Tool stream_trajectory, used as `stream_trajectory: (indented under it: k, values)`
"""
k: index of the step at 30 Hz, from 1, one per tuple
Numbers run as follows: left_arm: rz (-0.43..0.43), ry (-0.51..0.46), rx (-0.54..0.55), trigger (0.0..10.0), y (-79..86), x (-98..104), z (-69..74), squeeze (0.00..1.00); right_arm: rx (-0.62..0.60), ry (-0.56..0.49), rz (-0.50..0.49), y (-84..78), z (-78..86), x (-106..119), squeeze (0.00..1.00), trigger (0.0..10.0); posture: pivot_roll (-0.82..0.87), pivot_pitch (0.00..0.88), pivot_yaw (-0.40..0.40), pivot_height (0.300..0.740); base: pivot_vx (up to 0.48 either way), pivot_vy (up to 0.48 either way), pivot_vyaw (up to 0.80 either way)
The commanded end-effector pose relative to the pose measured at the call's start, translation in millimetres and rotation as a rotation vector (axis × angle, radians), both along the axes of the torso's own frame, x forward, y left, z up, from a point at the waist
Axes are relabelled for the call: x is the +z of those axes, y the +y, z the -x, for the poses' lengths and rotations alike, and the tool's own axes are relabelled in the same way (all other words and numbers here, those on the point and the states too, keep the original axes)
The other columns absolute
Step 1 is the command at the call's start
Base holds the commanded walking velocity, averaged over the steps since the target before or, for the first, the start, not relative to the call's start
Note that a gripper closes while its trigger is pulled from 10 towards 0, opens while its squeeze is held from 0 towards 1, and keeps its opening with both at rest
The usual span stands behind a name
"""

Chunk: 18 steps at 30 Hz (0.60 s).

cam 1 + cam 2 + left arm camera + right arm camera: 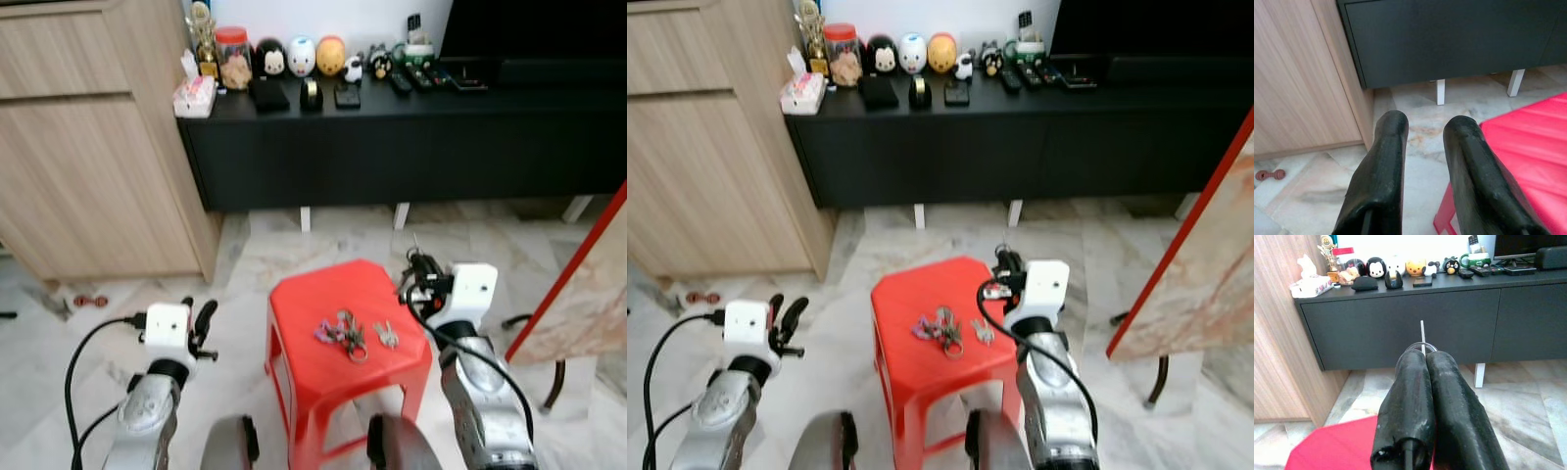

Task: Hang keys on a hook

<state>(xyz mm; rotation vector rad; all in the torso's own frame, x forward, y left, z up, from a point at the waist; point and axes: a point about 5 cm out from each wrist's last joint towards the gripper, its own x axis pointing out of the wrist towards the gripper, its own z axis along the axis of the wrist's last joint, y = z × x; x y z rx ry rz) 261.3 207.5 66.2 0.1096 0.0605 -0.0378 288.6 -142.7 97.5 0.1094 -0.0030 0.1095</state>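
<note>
My right claw (1422, 363): fingers pressed together on a thin metal hook (1421, 337), raised beside the far right corner of the red stool (294, 362). My left claw (1425, 132): fingers apart, gripping nothing, left of the stool. Keys (345, 333): lying atop the stool. Black table (392, 147): beyond, against the wall.

Lighting even, indoor, moderately bright; no single source evident. Head views soft overall, slight blur, colours washed. White wall (294, 15) behind black cabinet (411, 147) near overexposed, detail lost. Marble floor (343, 245) shows faint sheen, no hard glare. Shadow under cabinet deep. Wrist views sharper at distance; black fingers (1376, 186) close to lens, out of focus at lower edge.
</note>
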Motion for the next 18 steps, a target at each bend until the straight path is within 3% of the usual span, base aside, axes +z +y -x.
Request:
stream_trajectory:
  k: [1,10,18]
  values:
    - [-0.009,-0.009,-0.011,10.0,-0.5,1.1,0.1,0.00,-0.001,-0.024,-0.007,0.8,-0.5,7.8,0.00,10.0,-0.01,0.000,-0.021,0.680,0.000,0.000,0.00]
    - [-0.014,0.003,-0.025,10.0,-0.2,-2.4,3.8,0.00,0.014,-0.006,-0.020,5.7,5.7,2.3,0.00,10.0,-0.01,0.000,-0.016,0.735,0.000,0.000,0.00]
    - [-0.013,0.008,-0.031,10.0,-1.8,-4.4,5.6,0.00,0.019,0.002,-0.023,6.4,7.6,0.6,0.00,10.0,0.00,0.000,-0.020,0.740,0.000,0.000,0.00]
